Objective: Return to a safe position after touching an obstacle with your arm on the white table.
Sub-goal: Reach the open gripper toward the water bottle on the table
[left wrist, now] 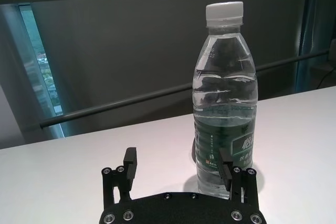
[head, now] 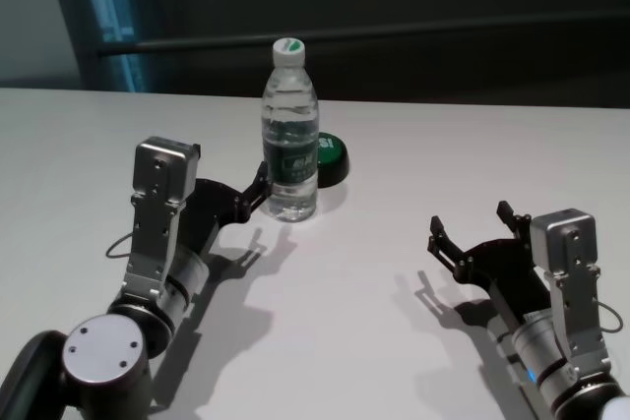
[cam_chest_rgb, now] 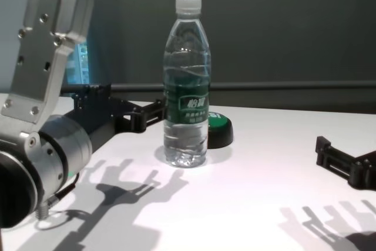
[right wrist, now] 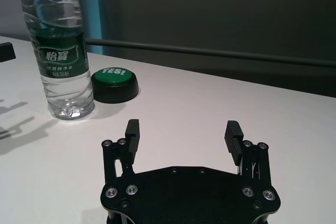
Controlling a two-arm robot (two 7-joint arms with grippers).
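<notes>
Now the left tool [head: 258, 187] hangs low over the counter [head: 374, 272], fingers spread and pinching nothing, one fingertip [left wrist: 224, 167] right against the bottle [head: 290, 135], so this looks like the contact the task wants, with the pull-back to come. The bottle stands upright mid-counter, clear ribbed plastic, white cap, dark green label. Just behind it sits a glossy green button [head: 329, 156] on a black base. The right tool [head: 472, 233] idles, spread, well apart.
</notes>
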